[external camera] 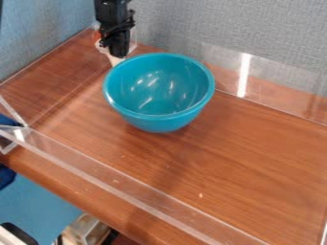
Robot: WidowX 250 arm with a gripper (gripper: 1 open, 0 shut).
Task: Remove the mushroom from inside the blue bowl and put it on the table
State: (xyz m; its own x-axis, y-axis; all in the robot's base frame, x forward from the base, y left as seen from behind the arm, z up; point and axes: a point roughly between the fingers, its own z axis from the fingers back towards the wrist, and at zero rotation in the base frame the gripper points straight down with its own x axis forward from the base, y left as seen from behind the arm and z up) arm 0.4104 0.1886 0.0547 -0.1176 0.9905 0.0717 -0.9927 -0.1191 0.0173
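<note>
Turquoise, the bowl (pixel 160 93) sits on the wood-grain table (pixel 228 177).

Backdrop: grey textured panels (pixel 255 43), meeting at a corner
Glare: white vertical streak (pixel 244 74) on the right-hand panel's lower part
Lower left: light-blue surface (pixel 54 199)

The robot's black hand (pixel 117 46) is hanging near the top of the view, left of centre, its fingers shut and pointing downward. The dark arm (pixel 114 8) is reaching in from the upper edge, running nearly upright above the hand, with its upper part extending out of view.
</note>
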